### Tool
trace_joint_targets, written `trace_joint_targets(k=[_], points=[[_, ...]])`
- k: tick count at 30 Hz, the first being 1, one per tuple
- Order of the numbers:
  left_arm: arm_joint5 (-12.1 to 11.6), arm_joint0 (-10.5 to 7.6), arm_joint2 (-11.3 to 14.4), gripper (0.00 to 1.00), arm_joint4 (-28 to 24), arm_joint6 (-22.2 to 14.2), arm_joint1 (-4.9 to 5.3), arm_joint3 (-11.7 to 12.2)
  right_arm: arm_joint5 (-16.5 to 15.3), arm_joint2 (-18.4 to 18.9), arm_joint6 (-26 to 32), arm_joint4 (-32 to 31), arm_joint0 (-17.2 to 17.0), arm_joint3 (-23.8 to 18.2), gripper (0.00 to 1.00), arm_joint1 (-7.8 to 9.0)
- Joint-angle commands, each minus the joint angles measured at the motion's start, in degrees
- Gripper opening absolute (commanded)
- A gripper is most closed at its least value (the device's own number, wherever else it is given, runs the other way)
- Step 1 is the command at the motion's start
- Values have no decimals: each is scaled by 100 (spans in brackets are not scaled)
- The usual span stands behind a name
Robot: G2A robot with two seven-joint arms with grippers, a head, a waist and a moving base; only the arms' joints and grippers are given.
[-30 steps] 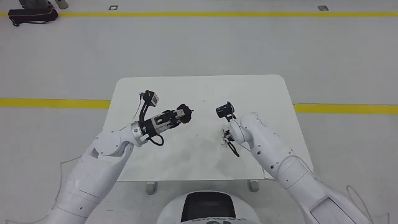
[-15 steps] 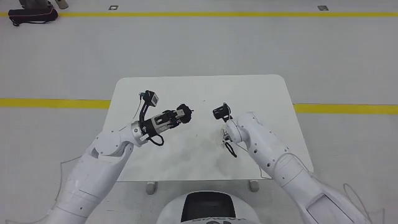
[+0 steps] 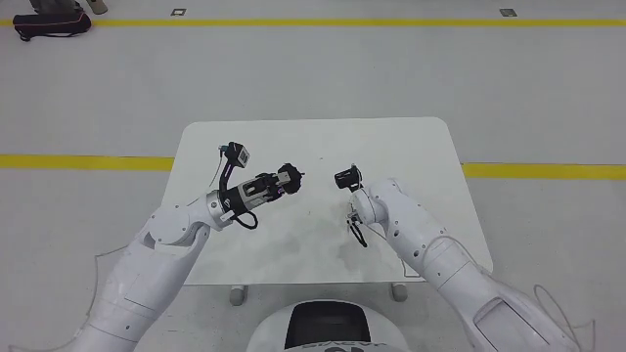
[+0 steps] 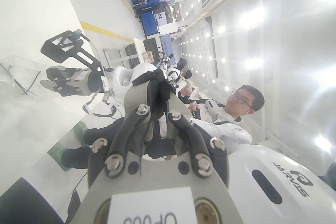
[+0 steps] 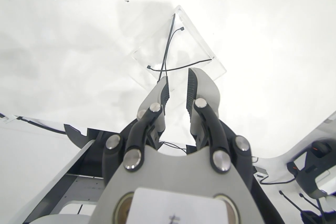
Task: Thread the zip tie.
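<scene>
On the white table (image 3: 411, 147), seen from the top view, the left gripper (image 3: 293, 176) is held above the surface at about 10 o'clock from the table's middle, pointing toward 3 o'clock. The right arm's wrist bends downward at about 4 o'clock from the middle. The right gripper (image 5: 177, 75) points down at a clear tray (image 5: 207, 51) with low walls, and a few thin black zip ties (image 5: 168, 46) lie crossed over one another inside it. Its jaws are parted by a narrow gap and hold nothing. One fingertip (image 5: 164, 83) sits just beside the end of the longest tie, though I cannot tell whether they touch. From the left wrist view, the right gripper (image 4: 45, 78) hangs near the tray (image 4: 15, 62), where the ties (image 4: 23, 86) lie. The left gripper (image 4: 155, 80) has its fingers pressed together, with a dark wad at the tips. A thin dark strand runs back between the fingers toward the palm, and I cannot tell whether it is a zip tie.
</scene>
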Motion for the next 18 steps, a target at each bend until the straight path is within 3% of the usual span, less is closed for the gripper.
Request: trace_joint_targets(k=[1,18], points=[[0,0,0,0,0,0,0,0,21,-22,-59,47,35,119,17,-31],[0,0,0,0,0,0,0,0,-1,-283,-425,302,434,1075,19,-319]])
